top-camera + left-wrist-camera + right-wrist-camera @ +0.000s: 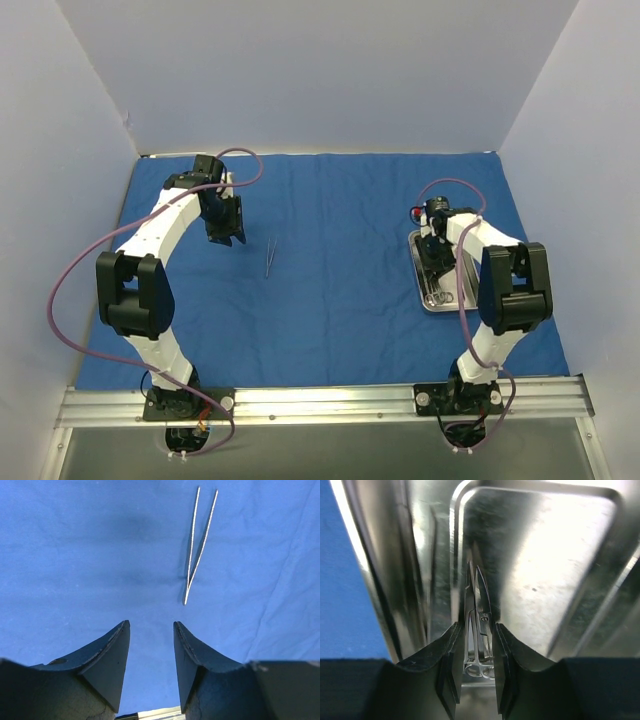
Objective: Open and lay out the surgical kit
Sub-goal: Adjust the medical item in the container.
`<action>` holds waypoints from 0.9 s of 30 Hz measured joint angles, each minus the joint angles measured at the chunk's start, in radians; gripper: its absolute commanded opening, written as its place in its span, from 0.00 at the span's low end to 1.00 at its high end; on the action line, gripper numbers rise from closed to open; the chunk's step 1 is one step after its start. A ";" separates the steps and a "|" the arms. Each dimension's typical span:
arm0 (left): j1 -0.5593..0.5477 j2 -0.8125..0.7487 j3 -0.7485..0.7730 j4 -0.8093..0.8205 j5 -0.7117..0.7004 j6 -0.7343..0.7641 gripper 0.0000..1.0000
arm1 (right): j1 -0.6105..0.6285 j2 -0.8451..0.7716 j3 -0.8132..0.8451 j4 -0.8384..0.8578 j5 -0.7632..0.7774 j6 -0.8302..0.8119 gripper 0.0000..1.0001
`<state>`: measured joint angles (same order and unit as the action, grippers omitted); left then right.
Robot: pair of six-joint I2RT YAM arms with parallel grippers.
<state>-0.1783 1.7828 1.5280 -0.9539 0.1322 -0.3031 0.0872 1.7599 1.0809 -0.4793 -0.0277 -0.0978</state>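
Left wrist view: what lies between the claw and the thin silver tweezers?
Only bare royal-blue cloth separates the left claw from the tweezers, in left wrist view.

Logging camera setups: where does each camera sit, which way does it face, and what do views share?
Top external: above and behind the arms, looking down on the blue cloth; both arms show.
Left wrist: on the left arm, looking past the left gripper at tweezers on the cloth.
Right wrist: on the right arm, looking into the steel tray, scissor-like instruments between the fingers of the right gripper.
Shared: top and left wrist show the tweezers; top and right wrist the tray.
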 measured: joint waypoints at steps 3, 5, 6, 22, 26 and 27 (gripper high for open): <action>0.000 0.000 0.000 0.000 0.008 0.000 0.49 | -0.008 -0.018 0.006 -0.014 0.025 0.001 0.00; 0.000 0.000 0.000 0.000 0.011 0.000 0.49 | -0.016 -0.034 0.014 -0.016 0.043 0.003 0.00; 0.000 0.000 0.000 0.001 0.013 0.000 0.49 | -0.022 -0.039 0.019 -0.017 0.050 0.003 0.00; 0.000 0.000 0.000 0.004 0.059 0.007 0.48 | -0.067 0.024 0.092 0.000 0.065 0.015 0.44; 0.000 0.000 0.000 0.005 0.063 0.012 0.48 | -0.067 0.030 0.102 0.000 0.065 0.021 0.45; 0.000 0.000 0.000 0.005 0.064 0.012 0.48 | -0.067 0.030 0.103 0.000 0.065 0.022 0.43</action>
<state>-0.1783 1.7828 1.5280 -0.9493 0.1963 -0.2909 0.0204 1.7897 1.1839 -0.4793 0.0376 -0.0761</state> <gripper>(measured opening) 0.484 0.454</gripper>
